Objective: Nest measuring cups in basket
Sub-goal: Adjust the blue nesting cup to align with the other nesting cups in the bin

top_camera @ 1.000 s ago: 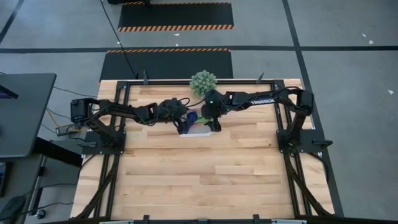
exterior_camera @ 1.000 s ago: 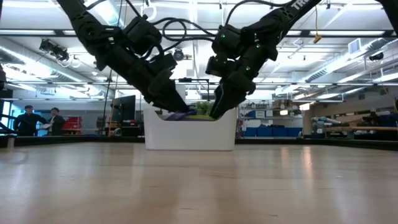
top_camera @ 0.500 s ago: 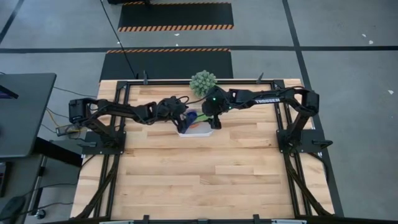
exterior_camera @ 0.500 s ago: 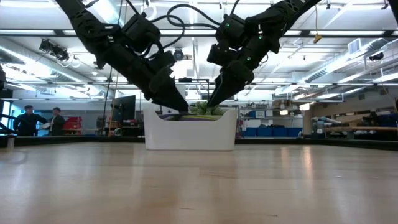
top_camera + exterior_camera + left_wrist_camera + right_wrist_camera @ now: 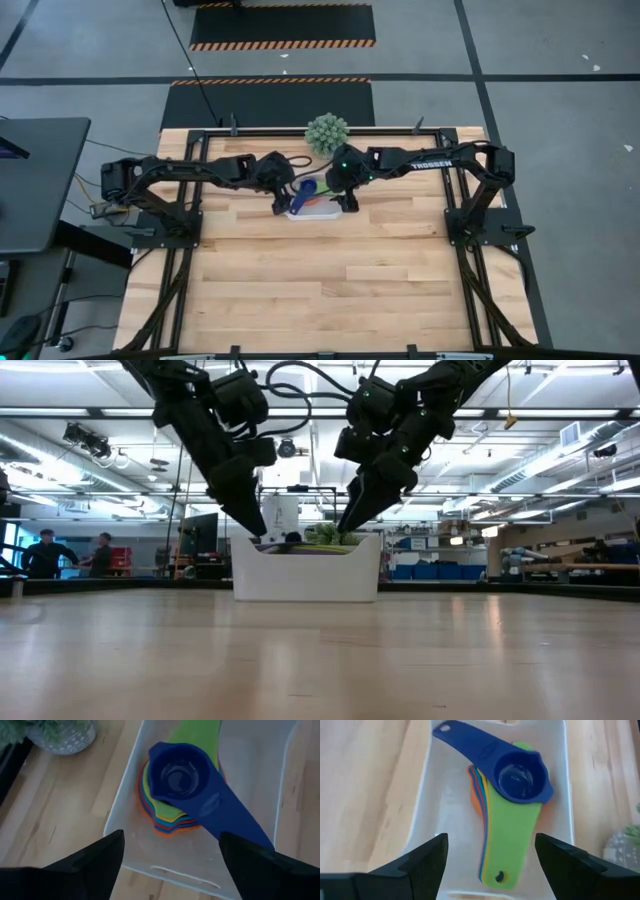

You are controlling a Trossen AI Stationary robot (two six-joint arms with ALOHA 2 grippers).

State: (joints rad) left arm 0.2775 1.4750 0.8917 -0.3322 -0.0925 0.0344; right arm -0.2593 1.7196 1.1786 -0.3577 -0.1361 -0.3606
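Measuring cups (image 5: 176, 790) stacked inside basket (image 5: 125, 810), at its plant-side end; dark blue cup (image 5: 522, 776) lying askew on top, green handle (image 5: 507, 840) and dark blue handle (image 5: 465, 742) splayed in different directions. Nest judged not yet complete; dark blue cup still to be nested.

Left gripper (image 5: 257, 530) poised above one end of basket, fingers spread, grasping nothing. Right gripper (image 5: 347, 522) poised above opposite end, fingers likewise spread and empty. No cup visible loose on table (image 5: 330, 280) in high view.

Next move, as a judgement: keep both grippers at basket, left one returning to dark blue handle to adjust it. Correction: rotate dark blue handle into line with green handle.

Obstructions: spiky green plant (image 5: 327, 132) just beyond basket, close to both wrists; risk of contact on a careless swing. Both arms converging over same small tub; risk of mutual contact unless withdrawn outward. People standing far off in room behind (image 5: 70, 552), well clear of table.
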